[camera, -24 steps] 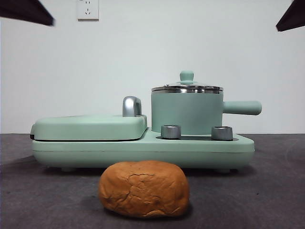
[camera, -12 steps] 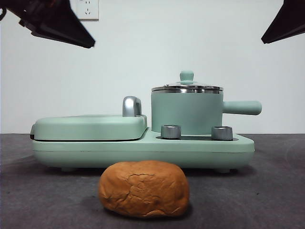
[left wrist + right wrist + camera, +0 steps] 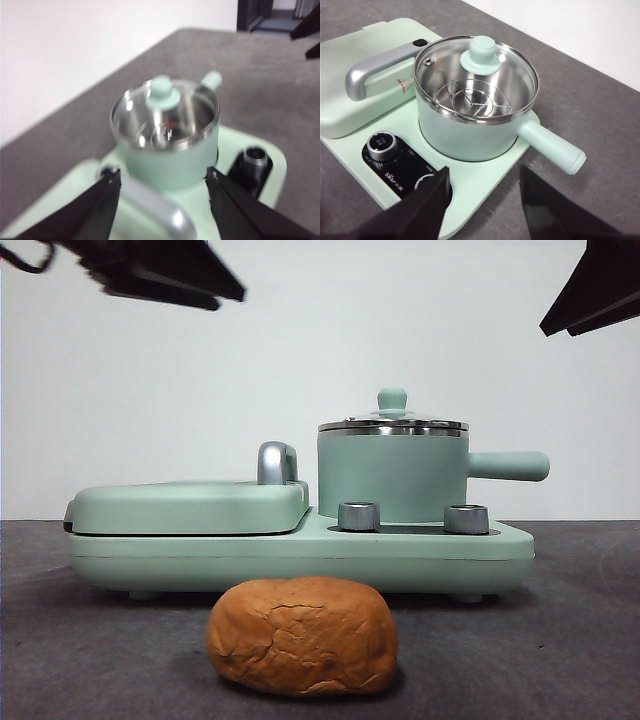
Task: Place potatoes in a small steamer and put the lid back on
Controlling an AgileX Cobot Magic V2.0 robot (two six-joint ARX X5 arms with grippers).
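We make out little — a "Bear" logo printed on the cooker base below its dial; the griddle cover carries a red warning sticker, unreadable.

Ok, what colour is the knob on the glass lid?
Mint green, matching the pot; the knob on the lid shows best in the right wrist view.

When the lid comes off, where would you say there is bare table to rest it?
Bare table right of the bread, also left of it, and beyond the pot handle. Crowded: between bread and cooker base, and around the knobs.
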